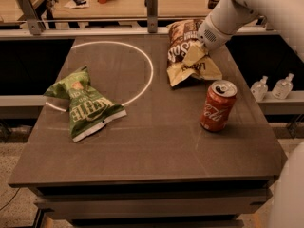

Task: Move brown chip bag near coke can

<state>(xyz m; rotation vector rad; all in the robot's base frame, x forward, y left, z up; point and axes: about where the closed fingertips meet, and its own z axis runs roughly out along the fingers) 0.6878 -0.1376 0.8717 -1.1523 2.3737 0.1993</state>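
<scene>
The dark table (pixel 156 141) fills most of the view, with a white ring (pixel 149 68) marked on its far left half. The robot's white arm (pixel 247 8) reaches in from the far right and slants down toward the table's far right part, a sensible angle for holding the bag. The green chip bag (pixel 85 106) lies on the left, across the ring's near edge, well apart from the work and no part of it. The brown chip bag (pixel 180 51) is at the far right, dark end toward the far edge and cream end toward the coke can (pixel 217 106). The can stands upright just nearer, close to the bag but seemingly not touching. The gripper (pixel 198 45) is pressed into the bag's middle, where the foil puckers toward it. That suggests a hold, but whether it is clamped cannot be told. Two small clear bottles (pixel 260 88) stand on a ledge to the right.
</scene>
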